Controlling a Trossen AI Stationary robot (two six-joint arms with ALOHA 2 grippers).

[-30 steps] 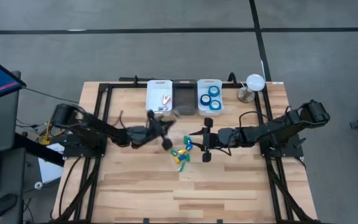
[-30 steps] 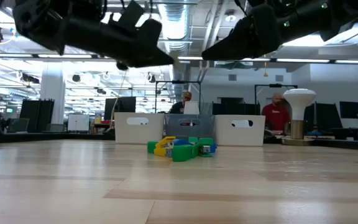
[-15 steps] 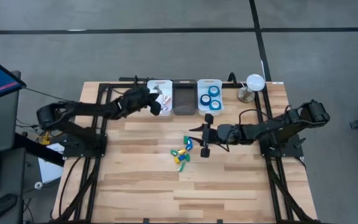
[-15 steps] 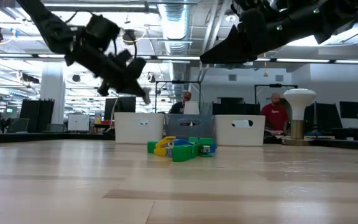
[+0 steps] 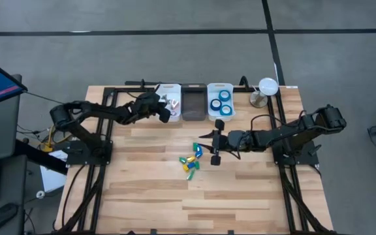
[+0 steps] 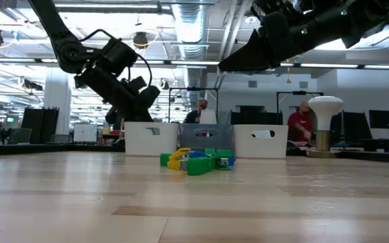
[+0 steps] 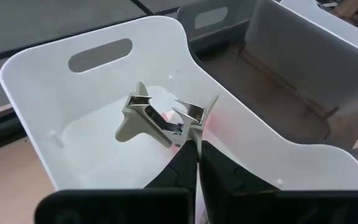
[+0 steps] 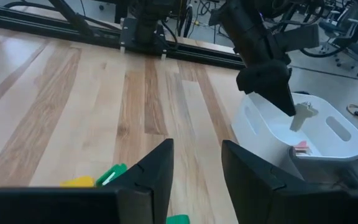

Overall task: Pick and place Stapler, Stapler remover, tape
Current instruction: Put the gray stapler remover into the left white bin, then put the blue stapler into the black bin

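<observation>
My left gripper [image 5: 164, 112] hangs over the left white bin [image 5: 159, 91] at the far edge, shut on a beige and silver stapler remover [image 7: 157, 117]. A small pink piece [image 8: 300, 147] lies in that bin. The tape [image 5: 222, 99], bright blue rolls, lies in the right white bin [image 5: 209, 88]. Small green, yellow and blue staplers [image 5: 190, 161] lie heaped on the table's middle. My right gripper [image 5: 207, 145] hovers just right of the heap, above the table, open with nothing between its fingers [image 8: 157, 177]. My left gripper pinches the stapler remover between its two fingertips [image 7: 188, 155], by one of its two beige wings. The fingers slant down toward the far edge. The remover hangs at their free ends, clear of the bin's floor [image 8: 303, 115].
A dark bin [image 5: 194, 102] stands between the two white ones. A white lamp-like stand [image 5: 264, 91] sits at the far right corner. Black frame rails run along the table's left and right sides. The near half of the wooden table [image 5: 194, 202] is bare. People show in the room behind.
My left gripper has swung from beside the heap of staplers toward the table's far edge and stopped over the left white bin, sinking a little and rolling its wrist, with the stapler remover still between its shut fingers.
</observation>
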